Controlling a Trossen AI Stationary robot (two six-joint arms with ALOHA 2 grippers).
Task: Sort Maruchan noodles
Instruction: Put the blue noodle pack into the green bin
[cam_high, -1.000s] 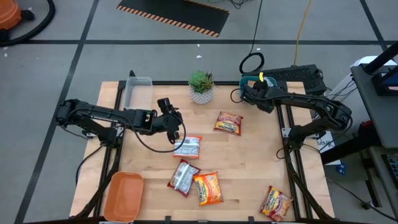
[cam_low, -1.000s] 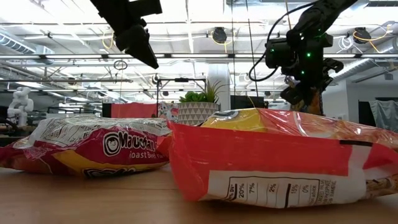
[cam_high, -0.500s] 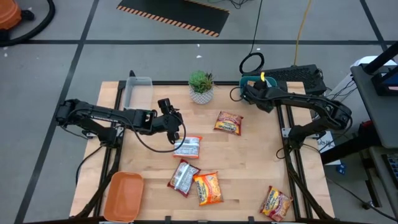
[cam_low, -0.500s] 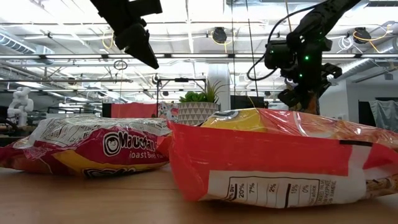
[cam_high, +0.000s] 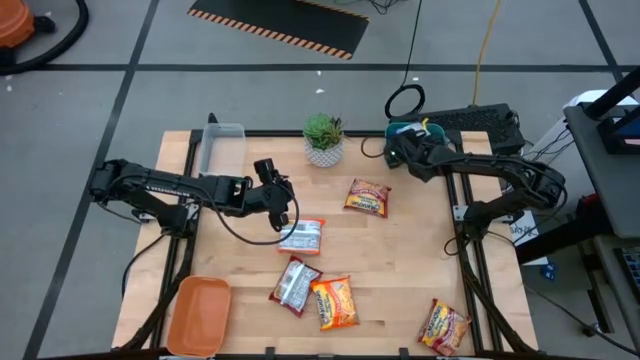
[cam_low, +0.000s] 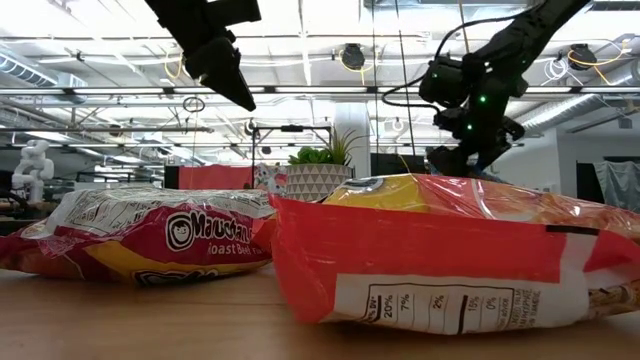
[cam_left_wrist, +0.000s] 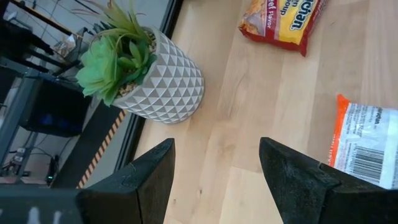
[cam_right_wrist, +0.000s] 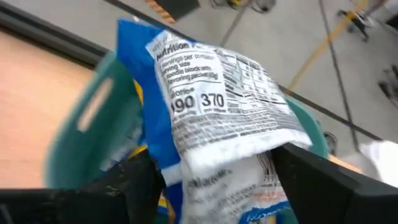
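The right gripper (cam_high: 393, 152) hangs over the teal tray (cam_high: 404, 130) at the far right corner of the table (cam_high: 400, 270), its dark fingers (cam_right_wrist: 323, 180) spread wide with a blue-and-white noodle packet (cam_right_wrist: 211, 106) lying between them; whether the packet is gripped or loose cannot be told. That packet is crinkled glossy film, its white back printed with a nutrition panel, and it lies over the tray's smooth moulded plastic wall (cam_right_wrist: 93, 124). The left gripper (cam_high: 283, 200) hangs over the left centre of the table, fingers parted and empty, just beyond a red-and-silver packet (cam_high: 302, 236). A second red-and-silver packet (cam_high: 295, 284) lies nearer, touching an orange-yellow packet (cam_high: 334, 302). A dark-red-and-yellow packet (cam_high: 368, 197) sits right of centre, and one more (cam_high: 443, 325) lies at the near right corner. All are flat, rectangular, shiny pillow wrappers with crimped ends. The table is pale wood grain with a dark metal frame. A clear tray (cam_high: 222, 145) stands at the far left, an orange tray (cam_high: 198, 314) at the near left, and a potted plant (cam_high: 323, 139) in a faceted white pot at the far edge.
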